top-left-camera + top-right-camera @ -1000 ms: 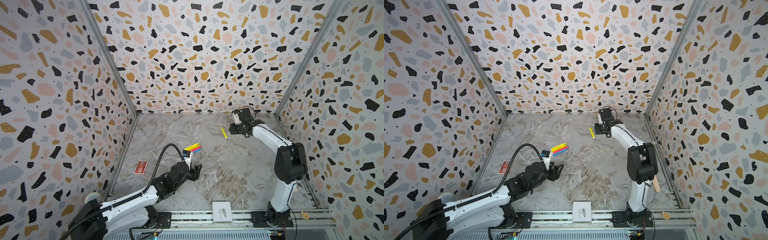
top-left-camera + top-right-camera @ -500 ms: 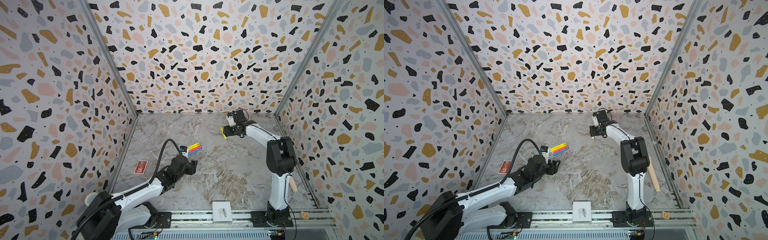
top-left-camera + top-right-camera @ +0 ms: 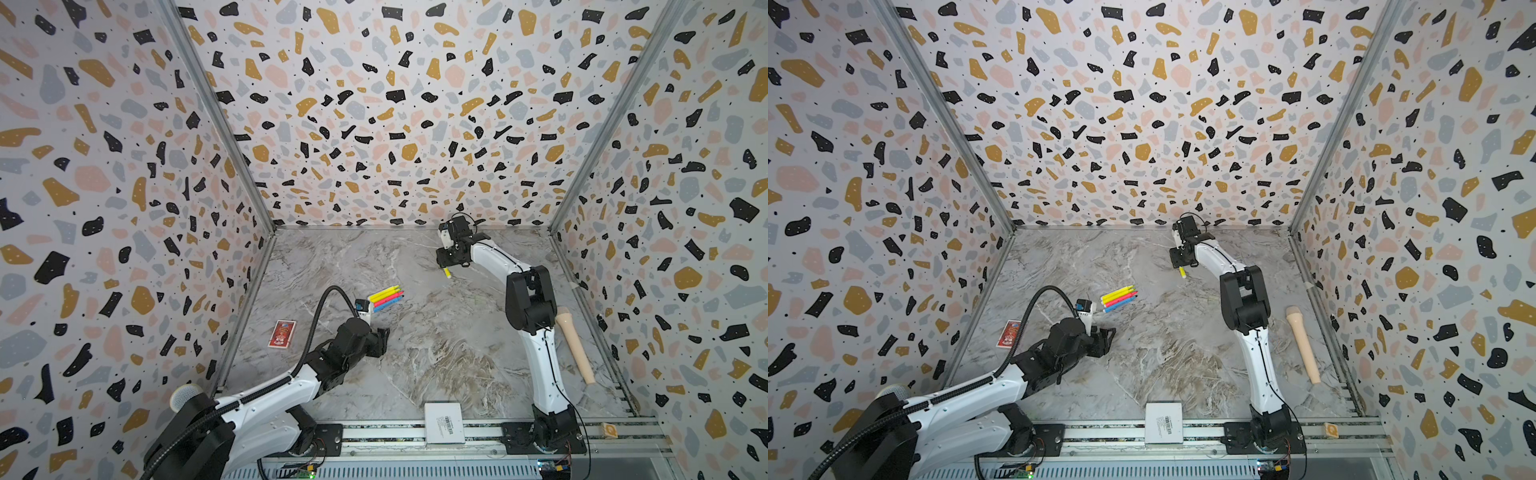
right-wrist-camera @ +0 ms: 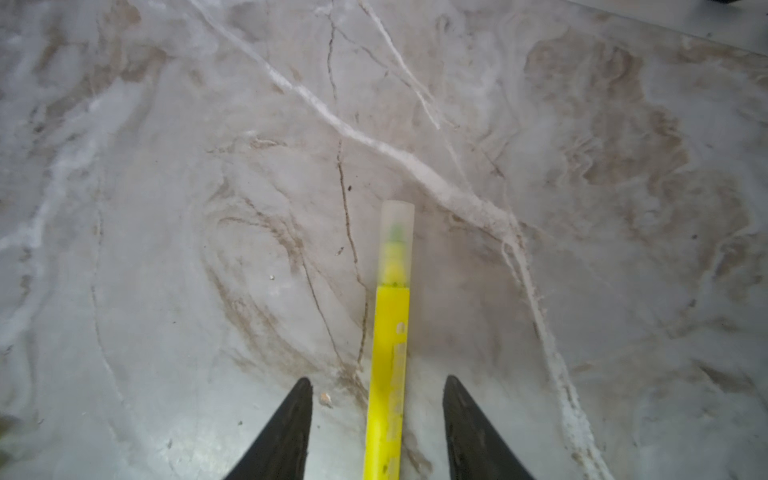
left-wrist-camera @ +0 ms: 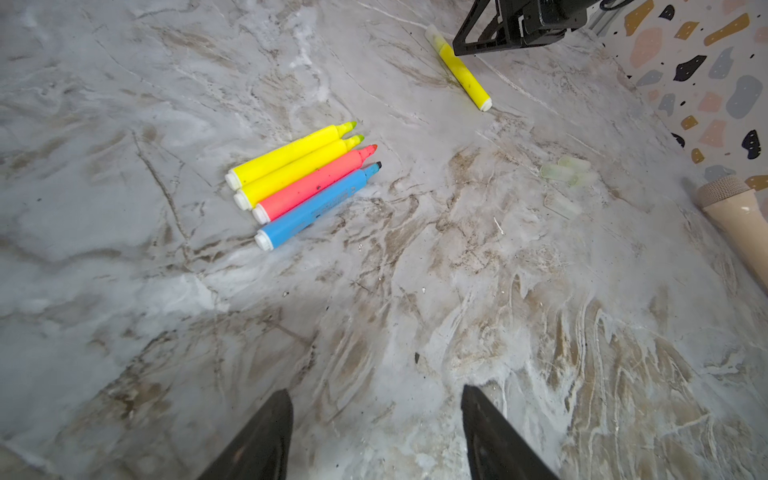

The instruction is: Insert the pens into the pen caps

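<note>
Four uncapped pens (image 3: pixel 386 297) (image 3: pixel 1119 298) (image 5: pixel 303 183) lie side by side mid-table: two yellow, one pink-red, one blue. A fifth yellow pen (image 4: pixel 390 332) (image 5: pixel 459 68) (image 3: pixel 446 273) (image 3: pixel 1182 272) wears a clear cap and lies flat farther back. My right gripper (image 4: pixel 376 380) (image 3: pixel 449 259) (image 3: pixel 1181 259) is open and straddles it, with a gap on each side. Clear loose pen caps (image 5: pixel 567 170) rest on the marble right of the row. My left gripper (image 5: pixel 374 395) (image 3: pixel 381 340) (image 3: pixel 1106 340) hovers open and empty in front of the row.
A thick beige handle (image 3: pixel 575 349) (image 3: pixel 1304 345) (image 5: pixel 735 220) lies along the right wall. A red card (image 3: pixel 282 333) sits near the left wall. A white box (image 3: pixel 444 423) and a small wooden block (image 3: pixel 609 430) are at the front rail. Patterned walls close three sides.
My right gripper has swung left from beside the capped yellow pen to over it, its elbow folding in. The left gripper has barely shifted.
</note>
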Motion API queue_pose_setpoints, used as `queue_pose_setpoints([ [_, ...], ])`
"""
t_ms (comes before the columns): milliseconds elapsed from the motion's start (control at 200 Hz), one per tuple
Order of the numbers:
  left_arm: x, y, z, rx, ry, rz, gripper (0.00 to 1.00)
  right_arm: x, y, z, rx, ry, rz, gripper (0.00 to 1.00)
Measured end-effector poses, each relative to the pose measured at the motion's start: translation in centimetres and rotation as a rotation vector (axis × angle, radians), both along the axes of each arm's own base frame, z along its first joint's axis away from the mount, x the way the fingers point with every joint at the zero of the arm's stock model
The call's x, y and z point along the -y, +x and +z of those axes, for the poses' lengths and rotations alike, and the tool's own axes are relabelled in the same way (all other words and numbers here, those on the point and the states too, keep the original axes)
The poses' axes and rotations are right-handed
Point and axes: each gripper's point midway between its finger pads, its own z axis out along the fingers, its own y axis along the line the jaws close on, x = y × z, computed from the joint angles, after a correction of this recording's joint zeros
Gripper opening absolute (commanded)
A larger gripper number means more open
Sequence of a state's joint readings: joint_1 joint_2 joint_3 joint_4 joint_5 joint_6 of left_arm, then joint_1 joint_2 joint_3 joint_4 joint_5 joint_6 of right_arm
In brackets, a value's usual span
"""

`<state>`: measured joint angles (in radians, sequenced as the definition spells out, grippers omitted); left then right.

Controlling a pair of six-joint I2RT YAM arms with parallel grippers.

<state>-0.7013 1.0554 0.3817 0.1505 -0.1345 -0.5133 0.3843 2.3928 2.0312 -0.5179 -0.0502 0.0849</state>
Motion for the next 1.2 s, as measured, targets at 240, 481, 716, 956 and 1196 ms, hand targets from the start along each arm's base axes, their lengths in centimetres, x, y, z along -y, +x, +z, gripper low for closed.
queue_pose_setpoints([
  [240,-0.1,-0.2,-0.4,-0.004,0.001,-0.002,0.65,0.0,-0.7,-2.5,-0.042,-0.051,-0.004,0.47],
  [481,-0.5,-0.4,-1.0,-0.012,0.005,0.001,0.64,0.7,-0.4,-2.4,-0.033,-0.080,-0.029,0.31],
  [716,-0.5,-0.4,-0.7,-0.005,-0.001,0.002,0.64,1.9,0.0,-2.4,-0.023,-0.108,-0.076,0.16],
  [956,-0.6,-0.3,-0.7,-0.005,-0.001,0.006,0.64,4.5,0.9,-2.4,-0.018,-0.126,-0.148,0.14],
  [1196,-0.6,-0.3,-0.7,-0.006,0.001,0.006,0.64,8.3,2.2,-2.5,-0.002,-0.146,-0.238,0.17],
])
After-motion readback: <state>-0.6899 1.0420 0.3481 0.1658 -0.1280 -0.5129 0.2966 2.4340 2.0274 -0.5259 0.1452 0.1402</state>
